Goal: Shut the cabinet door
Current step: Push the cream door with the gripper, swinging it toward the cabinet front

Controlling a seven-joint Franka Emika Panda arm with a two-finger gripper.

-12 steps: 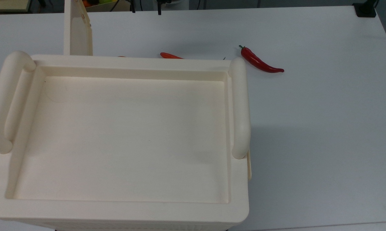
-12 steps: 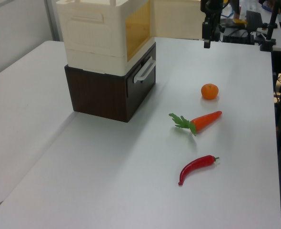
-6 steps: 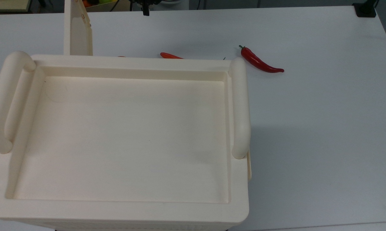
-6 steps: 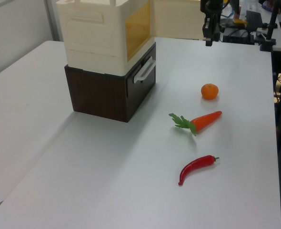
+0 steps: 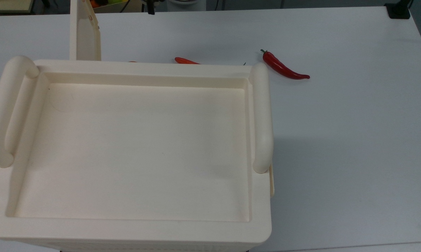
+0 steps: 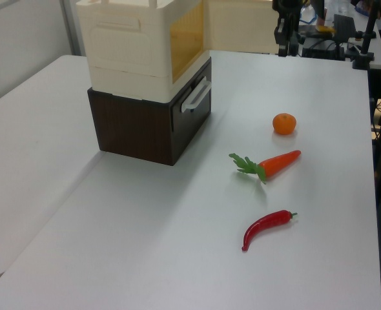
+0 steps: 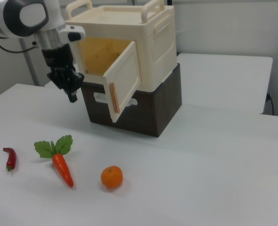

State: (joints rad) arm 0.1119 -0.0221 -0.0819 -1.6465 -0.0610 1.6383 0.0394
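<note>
The thin cream plastic cabinet door (image 7: 125, 80) stands swung open from the large cream plastic cabinet (image 7: 129, 42). The black two-finger gripper (image 7: 72, 94) hangs apart from it, at the right view's left. Its fingers are shut.

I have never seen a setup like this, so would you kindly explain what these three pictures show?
It is one moment seen by three cameras. The right view shows a robot arm whose end effector hangs beside a cream cabinet standing on a dark brown box. The cabinet door is swung open. On the white table lie a red chilli, a carrot and an orange. The top view looks straight down onto the cabinet's tray-like top; the left view looks along the table from the other side. Nothing is held.
</note>
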